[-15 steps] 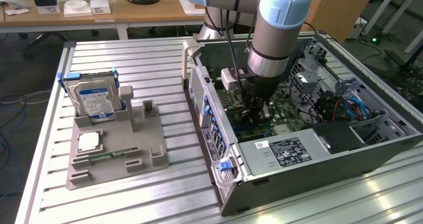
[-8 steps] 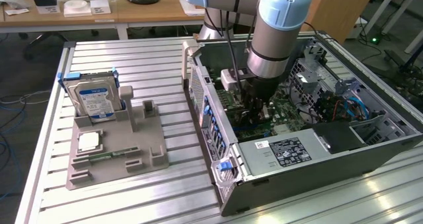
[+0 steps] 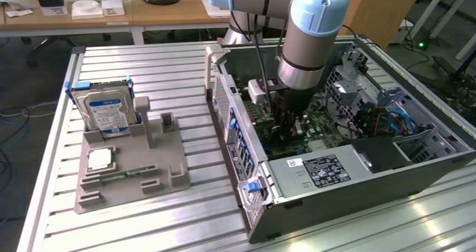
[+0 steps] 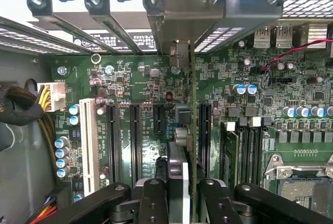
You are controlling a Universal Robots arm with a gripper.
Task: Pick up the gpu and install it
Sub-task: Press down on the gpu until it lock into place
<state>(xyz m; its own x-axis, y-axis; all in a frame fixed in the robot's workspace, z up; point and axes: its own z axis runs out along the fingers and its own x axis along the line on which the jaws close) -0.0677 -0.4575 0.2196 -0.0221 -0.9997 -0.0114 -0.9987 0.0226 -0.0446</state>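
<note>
1. The gripper (image 4: 182,193) is lowered inside the open computer case (image 3: 416,168), over the motherboard (image 4: 140,78).
2. Its jaws pinch the gpu (image 4: 192,130), held edge-on and upright between them.
3. The gpu stands above the expansion slots (image 4: 135,141), its metal bracket (image 4: 179,21) at the case's rear slot openings.
4. A hard drive (image 3: 106,111) sits in a grey holder (image 3: 130,168) on the table (image 3: 171,73), well apart from the case.

The open computer case (image 3: 349,168) lies on the slatted table (image 3: 149,62), filling the exterior view's right half. A holder block (image 3: 130,163) sits at lower left, with the hard drive (image 3: 104,111) upright in its far end. The arm (image 3: 309,45) reaches down into the case from the upper centre
</note>
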